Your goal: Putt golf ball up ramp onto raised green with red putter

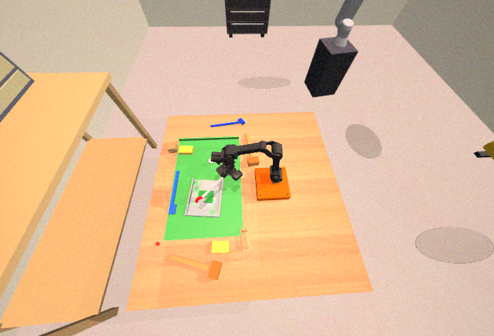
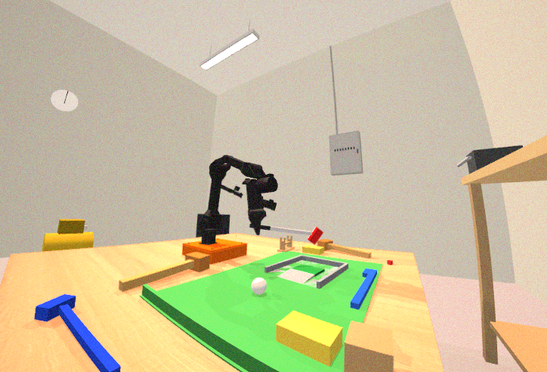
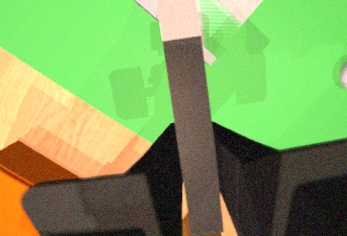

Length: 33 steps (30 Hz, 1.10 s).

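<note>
My gripper (image 1: 228, 173) (image 2: 258, 227) (image 3: 189, 128) is shut on the dark grip of the red putter (image 1: 198, 200) (image 2: 315, 235) (image 3: 179, 13). The putter is held above the mat, its white shaft sloping slightly down to the red head. In the top view the head overlaps the ramp piece. The white golf ball (image 1: 210, 160) (image 2: 258, 286) (image 3: 344, 76) rests on the green mat (image 1: 231, 224) (image 2: 211, 296), before the pale ramp (image 2: 294, 274). The raised green (image 1: 209, 197) (image 2: 307, 268) lies behind it within grey walls (image 1: 202, 216) (image 2: 333, 275). No ball is on it.
A blue bar (image 1: 175, 190) (image 2: 363, 291) lies beside the walls. A yellow block (image 1: 185, 149) (image 2: 309, 334) sits at the mat's ball end, another (image 1: 220, 246) beyond its far end. A wooden mallet (image 1: 253, 160) (image 2: 197, 261) lies near my orange base. A small stand (image 1: 245, 238) (image 2: 285, 243) is by the mat.
</note>
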{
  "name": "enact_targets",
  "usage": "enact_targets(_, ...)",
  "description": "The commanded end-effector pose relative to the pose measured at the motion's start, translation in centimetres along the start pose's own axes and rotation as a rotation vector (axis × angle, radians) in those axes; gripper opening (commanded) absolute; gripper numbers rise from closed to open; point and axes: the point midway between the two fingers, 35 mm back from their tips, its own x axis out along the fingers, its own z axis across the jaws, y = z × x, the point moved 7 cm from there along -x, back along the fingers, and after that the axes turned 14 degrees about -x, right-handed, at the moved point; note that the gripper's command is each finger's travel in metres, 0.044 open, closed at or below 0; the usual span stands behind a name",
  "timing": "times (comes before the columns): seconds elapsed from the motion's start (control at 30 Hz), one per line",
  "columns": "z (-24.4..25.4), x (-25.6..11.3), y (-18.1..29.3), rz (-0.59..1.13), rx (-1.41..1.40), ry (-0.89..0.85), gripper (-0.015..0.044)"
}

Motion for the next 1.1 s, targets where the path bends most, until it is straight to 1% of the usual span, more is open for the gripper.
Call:
enact_targets(0.0, -1.2, -0.7, 2.1, 0.005, 0.093, 0.024, 0.0000)
enact_targets(0.53, -3.8, -2.3, 10.8, 0.081, 0.456, 0.046, 0.0000)
enact_targets(1.07, -3.7, -4.2, 19.7, 0.154, 0.829, 0.056, 0.0000)
